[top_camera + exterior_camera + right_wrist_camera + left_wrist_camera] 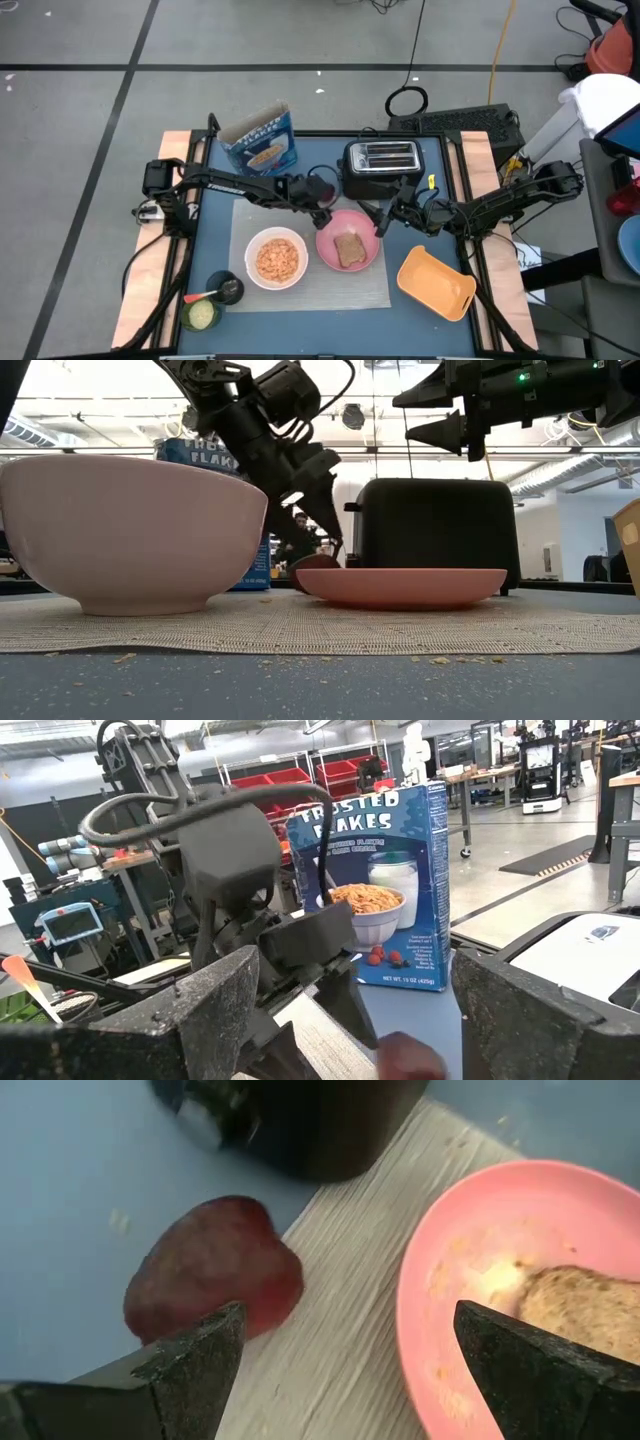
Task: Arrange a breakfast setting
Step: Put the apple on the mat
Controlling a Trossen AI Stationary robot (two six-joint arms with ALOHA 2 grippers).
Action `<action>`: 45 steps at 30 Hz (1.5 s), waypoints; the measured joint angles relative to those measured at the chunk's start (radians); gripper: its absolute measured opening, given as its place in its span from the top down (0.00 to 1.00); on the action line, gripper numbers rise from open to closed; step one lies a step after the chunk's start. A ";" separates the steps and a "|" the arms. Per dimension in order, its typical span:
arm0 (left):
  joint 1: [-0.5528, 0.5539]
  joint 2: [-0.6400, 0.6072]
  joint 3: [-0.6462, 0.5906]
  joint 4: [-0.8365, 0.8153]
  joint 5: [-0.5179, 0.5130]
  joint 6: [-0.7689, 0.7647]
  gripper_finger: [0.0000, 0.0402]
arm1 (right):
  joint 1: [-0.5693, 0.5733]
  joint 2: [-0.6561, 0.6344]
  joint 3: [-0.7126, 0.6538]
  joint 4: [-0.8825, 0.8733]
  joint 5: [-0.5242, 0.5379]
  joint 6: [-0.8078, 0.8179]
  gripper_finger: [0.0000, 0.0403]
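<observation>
Nearest the front edge, at the lower left of the overhead picture, a small dark cup (226, 288) and a green-filled dish (201, 315) sit off the mat with a pink-tipped utensil (200, 295) across them; I cannot tell if that is the spoon. Just behind, on the grey mat (300, 297), the white bowl (276, 258) holds orange flakes, and the pink plate (348, 240) beside it, toward centre frame, carries the toast slice (350, 250). That pairing looks like the meal laid side by side for one diner. The yellow-orange dish (436, 283) lies off the mat at lower right, apart from the setting.

Further back, the left gripper (340, 1370) hangs low over the mat's far edge with its fingers spread wide and nothing between them. The dark red fruit (213, 1283) rests just beyond its fingertips, half on the mat and half on the blue table (216, 245), close beside the plate's rim. It seems to have been set there as a side to the toast.

The right gripper (385, 218) hovers higher, over the plate's upper right in the overhead picture, fingers also wide and empty. Behind both stand the black toaster (380, 165) and the cereal box (261, 141).
</observation>
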 joint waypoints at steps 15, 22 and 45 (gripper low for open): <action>0.028 0.000 0.000 0.090 -0.007 0.603 0.10 | 0.000 0.000 0.000 0.000 0.000 0.000 0.21; 0.105 0.000 0.000 0.080 -0.004 0.712 0.10 | 0.000 0.000 0.000 0.000 0.000 0.000 0.21; 0.185 0.097 0.000 0.069 0.238 0.846 0.10 | 0.000 0.000 0.000 -0.006 0.000 0.000 0.21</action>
